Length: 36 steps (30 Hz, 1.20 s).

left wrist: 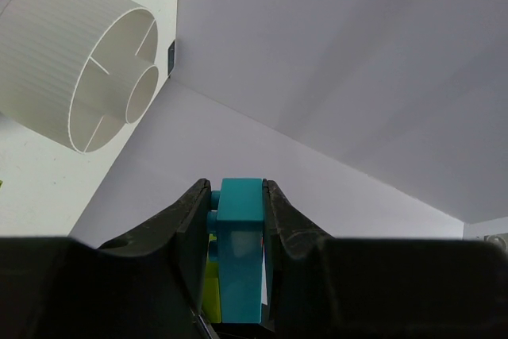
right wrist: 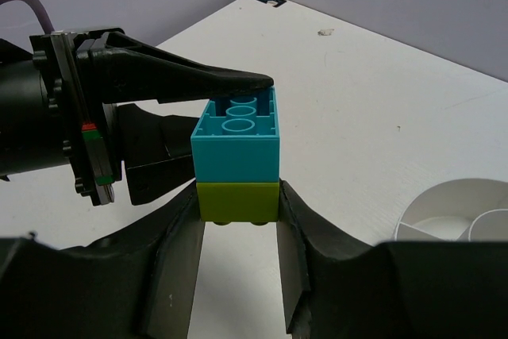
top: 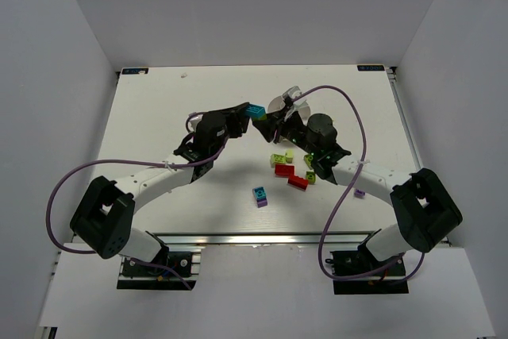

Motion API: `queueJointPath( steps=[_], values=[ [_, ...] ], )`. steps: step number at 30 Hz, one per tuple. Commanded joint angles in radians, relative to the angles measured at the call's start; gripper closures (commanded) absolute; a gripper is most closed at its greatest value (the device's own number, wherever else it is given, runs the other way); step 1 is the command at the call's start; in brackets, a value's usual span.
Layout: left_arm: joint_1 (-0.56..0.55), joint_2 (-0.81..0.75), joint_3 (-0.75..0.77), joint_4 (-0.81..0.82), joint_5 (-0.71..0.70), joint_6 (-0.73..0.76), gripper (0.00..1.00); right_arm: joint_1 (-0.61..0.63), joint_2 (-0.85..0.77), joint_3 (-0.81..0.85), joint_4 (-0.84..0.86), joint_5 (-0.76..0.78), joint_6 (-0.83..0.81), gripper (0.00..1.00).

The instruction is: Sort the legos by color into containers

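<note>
Right wrist view: our right pincer (right wrist: 238, 224) pinches one green brick (right wrist: 236, 201); our left pincer (left wrist: 236, 190) pinches one blue brick (right wrist: 236, 139) at twelve o'clock.

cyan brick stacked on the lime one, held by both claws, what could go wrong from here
1. The left claw pinches the cyan brick and the right claw the lime brick stuck under it; a jerk apart could flick one free.
2. The pair hangs beside the dish, not over it, so a dropped brick would likely land on the table.
3. The claws sit very close and could knock together.
</note>
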Motion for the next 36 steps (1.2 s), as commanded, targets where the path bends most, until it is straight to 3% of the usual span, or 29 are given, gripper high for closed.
queueJointPath(
  steps=[1,10,24,28,29,32,36],
  values=[
    [-0.006,-0.008,0.000,0.052,-0.016,-0.088,1.00,0.000,-0.010,-0.001,0.053,-0.073,-0.030,1.00],
    [0.000,-0.027,-0.006,0.061,-0.046,-0.105,1.00,-0.005,-0.087,-0.091,0.024,-0.128,-0.086,1.00],
    [0.037,-0.054,-0.023,0.074,-0.036,-0.081,1.00,-0.106,-0.219,-0.176,-0.159,-0.204,-0.165,1.00],
    [0.086,-0.093,-0.009,-0.032,-0.009,0.077,1.00,-0.262,-0.244,-0.099,-0.368,-0.335,-0.306,1.00],
    [0.109,-0.099,-0.012,-0.050,0.003,0.111,1.00,-0.346,-0.238,-0.034,-0.513,-0.457,-0.423,1.00],
    [0.153,-0.114,-0.040,-0.074,0.083,0.231,1.00,-0.484,-0.179,0.113,-0.809,-0.613,-0.620,1.00],
    [0.187,-0.133,-0.083,-0.083,0.171,0.428,1.00,-0.586,-0.054,0.262,-1.024,-0.658,-0.857,1.00]
  ],
)
